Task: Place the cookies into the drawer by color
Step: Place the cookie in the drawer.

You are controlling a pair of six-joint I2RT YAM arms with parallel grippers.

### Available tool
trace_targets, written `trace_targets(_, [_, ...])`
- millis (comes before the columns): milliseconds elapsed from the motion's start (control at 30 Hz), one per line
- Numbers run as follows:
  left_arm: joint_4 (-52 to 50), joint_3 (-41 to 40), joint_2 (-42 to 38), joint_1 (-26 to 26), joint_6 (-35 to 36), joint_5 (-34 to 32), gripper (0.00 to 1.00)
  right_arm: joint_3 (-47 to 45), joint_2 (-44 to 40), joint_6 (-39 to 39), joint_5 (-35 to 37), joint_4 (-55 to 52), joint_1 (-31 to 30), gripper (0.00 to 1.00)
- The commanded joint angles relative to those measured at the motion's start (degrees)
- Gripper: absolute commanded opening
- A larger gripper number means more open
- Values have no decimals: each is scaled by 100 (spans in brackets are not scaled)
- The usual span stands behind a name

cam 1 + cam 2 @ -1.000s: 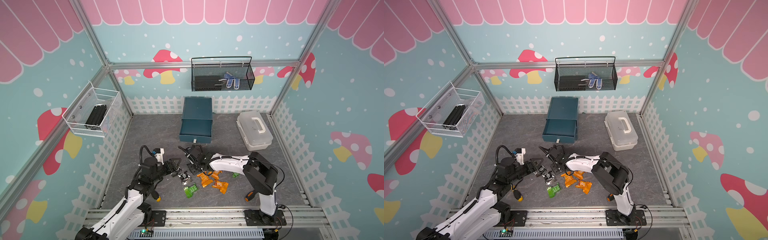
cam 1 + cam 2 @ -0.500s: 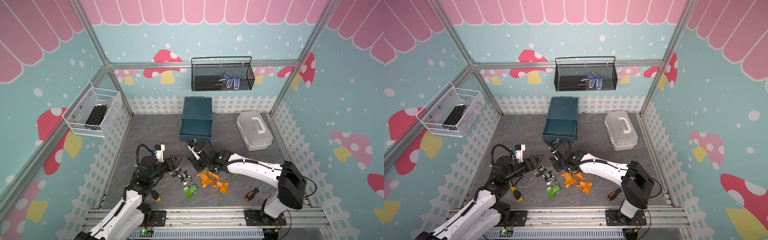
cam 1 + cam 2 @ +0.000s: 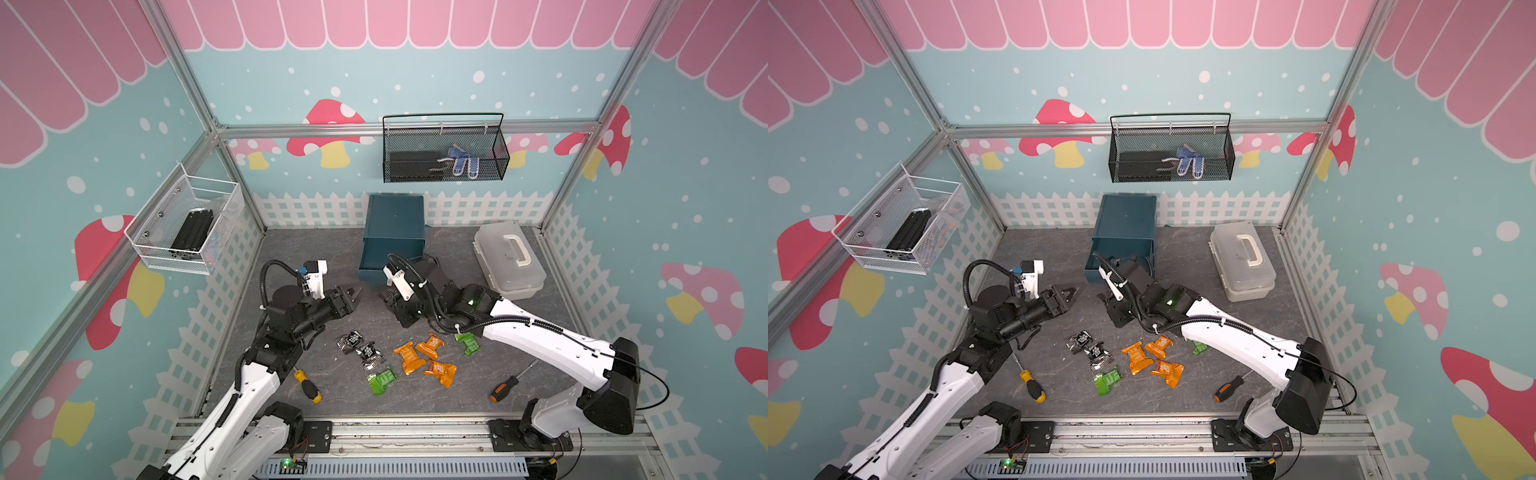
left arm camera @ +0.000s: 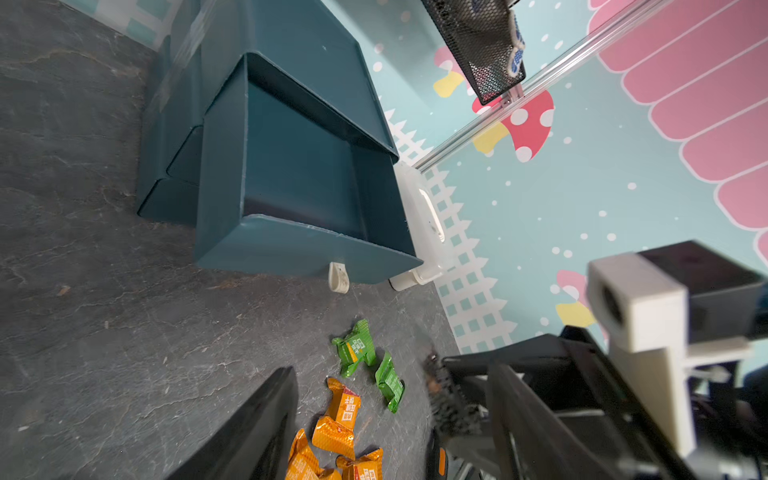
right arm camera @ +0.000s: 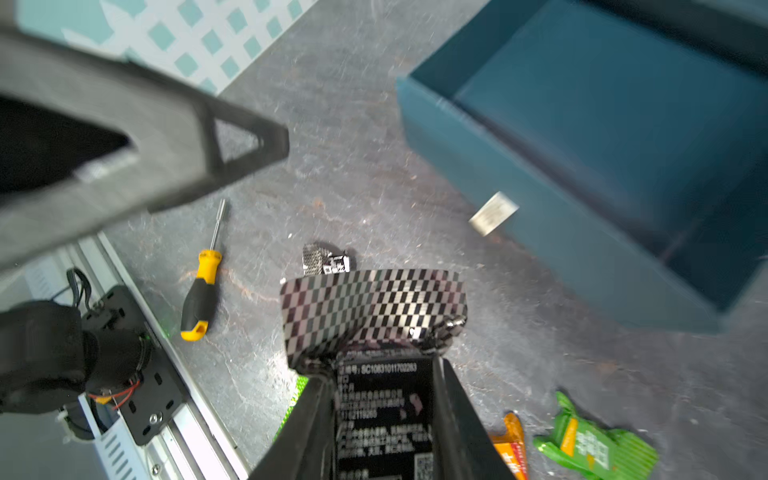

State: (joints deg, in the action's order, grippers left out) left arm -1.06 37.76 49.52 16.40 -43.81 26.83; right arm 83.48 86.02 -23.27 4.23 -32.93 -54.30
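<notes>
My right gripper [image 3: 388, 297] [image 5: 380, 370] is shut on a black-silver cookie [image 5: 374, 316] and hangs just in front of the drawer [image 3: 395, 232]. The drawer's top tray [image 4: 299, 166] is pulled out and looks empty, its pale tab [image 4: 338, 276] facing the arms. My left gripper [image 3: 351, 293] [image 4: 392, 399] stands open with nothing in it, left of the right gripper. On the floor nearer the front lie two black-silver cookies [image 3: 357, 345], three orange cookies [image 3: 430, 357] and three green cookies [image 3: 382, 380] [image 3: 467, 343].
A yellow-and-black screwdriver [image 3: 307, 384] lies beside my left arm. An orange-and-black screwdriver [image 3: 505, 386] lies under my right arm. A translucent white case [image 3: 509, 259] stands right of the drawer. Wire baskets [image 3: 444, 149] [image 3: 191, 228] hang on the walls.
My right arm's elbow has swung out to the right, and its gripper holds the black-silver cookie in front of the drawer. My left gripper has moved away from the pile toward the back.
</notes>
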Motion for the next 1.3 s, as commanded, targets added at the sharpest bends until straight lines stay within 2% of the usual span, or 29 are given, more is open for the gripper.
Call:
trace_targets(0, [-342,556,128,-120,348,-180,74,688,345,163,143,-350,230,31])
trace_targets(267, [-33,1107,1029,-634,288,261,74,2430,1604,359,42,-983,844,31])
trace_targets(433, [65,1394,1556,-709,369,196,73,3175,2233,264,215,-1203,886,31])
trace_targets(767, [207,1661,2285,-709,584,135,73,5093,4015,-98,790,-2198,908,31])
trace_targets(1100, [426,1752,2742,-713,520,253,72,5429,4542,-192,303,-2218,1201,33])
trace_targets(1267, [433,1725,2776,-709,550,174,72,5519,4684,-143,147,-2245,1220,44])
